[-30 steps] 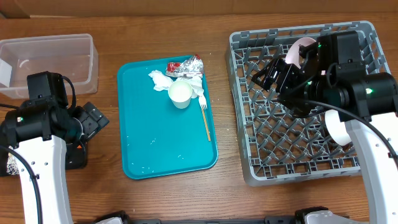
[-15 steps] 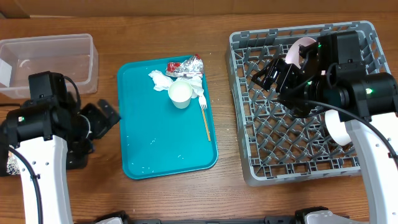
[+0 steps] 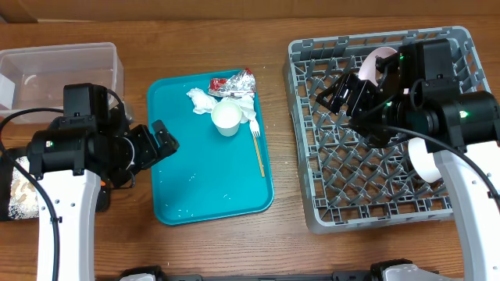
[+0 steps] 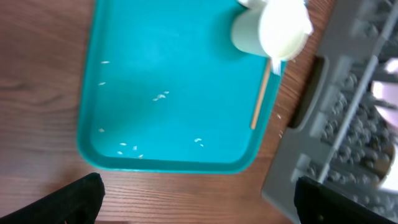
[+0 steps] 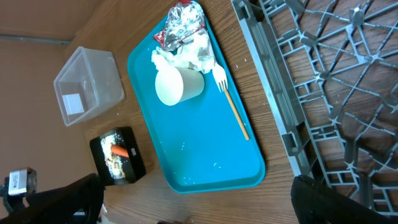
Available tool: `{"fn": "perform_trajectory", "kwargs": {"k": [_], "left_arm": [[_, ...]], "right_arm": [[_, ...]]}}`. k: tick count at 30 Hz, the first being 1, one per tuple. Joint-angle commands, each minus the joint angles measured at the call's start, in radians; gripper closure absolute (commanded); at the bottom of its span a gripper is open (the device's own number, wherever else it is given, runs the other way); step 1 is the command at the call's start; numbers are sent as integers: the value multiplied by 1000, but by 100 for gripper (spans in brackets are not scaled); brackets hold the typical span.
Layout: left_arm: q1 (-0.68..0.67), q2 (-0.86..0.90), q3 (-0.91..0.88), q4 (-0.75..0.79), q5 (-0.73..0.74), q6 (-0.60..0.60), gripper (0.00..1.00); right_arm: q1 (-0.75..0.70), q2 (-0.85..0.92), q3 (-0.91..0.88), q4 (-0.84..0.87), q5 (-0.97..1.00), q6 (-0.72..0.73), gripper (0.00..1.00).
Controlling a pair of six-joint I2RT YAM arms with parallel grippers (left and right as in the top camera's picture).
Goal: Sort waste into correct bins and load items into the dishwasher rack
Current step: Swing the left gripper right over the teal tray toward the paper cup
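left gripper: the left gripper (image 3: 162, 139) is hovering over the left rim of the teal tray (image 3: 195, 183), jaws standing wide apart and carrying nothing. it is pointing in toward the pile, seemingly lining up a pick.
right gripper: the right gripper (image 3: 332, 94) is hanging above the far-left part of the dishwasher rack (image 3: 375, 195), jaws spread and empty. it is probably waiting there so the tray is left free for the other arm.
cup: the cup (image 3: 226, 117) is sitting near the tray's far end, pressing against the napkins (image 3: 201, 100).
fork: the fork (image 3: 258, 152) is lying along the tray's right side, tines toward the cup and yellow handle trailing toward the near end.
wrapper: the foil wrapper (image 3: 234, 82) is resting at the far rim, touching the napkins, so the waste is crowding the cup.
bins: the clear tub (image 3: 117, 74) is standing at the far left. the black tray (image 5: 118, 158) is holding the carrot (image 5: 117, 150) and food bits, beside the left arm.
rack load: a white plate (image 3: 424, 162) is standing on edge between the pegs, which are propping it upright.
progress: the sorting is looking partly done, with the napkins, wrapper, cup and fork waiting on the tray.
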Motion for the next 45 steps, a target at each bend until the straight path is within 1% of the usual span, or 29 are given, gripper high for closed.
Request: {"fn": "perform_trajectory", "kwargs": {"k": [1, 7, 10, 13, 22, 24, 26, 31, 35, 41, 45], "left_arm": [[-51, 2, 4, 5, 97, 113, 0], [-193, 26, -2, 10, 35, 110, 0], [-252, 63, -2, 21, -22, 62, 0], [-281, 106, -2, 45, -34, 19, 0], [-288, 222, -2, 58, -38, 2, 0], [-288, 239, -2, 85, -38, 2, 0], [-286, 250, -2, 152, -35, -1, 2], [-280, 255, -1, 307, -39, -156, 4], [-282, 262, -1, 381, -70, -258, 5], [-282, 306, -1, 429, -157, -328, 6], [-282, 385, -1, 464, -161, -333, 6]], "right_arm": [[2, 0, 13, 4, -7, -8, 0], [2, 0, 13, 4, -7, -8, 0], [2, 0, 13, 3, -7, -8, 0], [2, 0, 13, 4, -7, -8, 0], [2, 0, 13, 4, -7, -8, 0], [2, 0, 13, 4, -7, -8, 0], [2, 0, 13, 4, -7, -8, 0], [2, 0, 13, 4, -7, -8, 0], [2, 0, 13, 4, -7, -8, 0], [2, 0, 13, 4, -7, -8, 0], [2, 0, 13, 3, -7, -8, 0]]}}
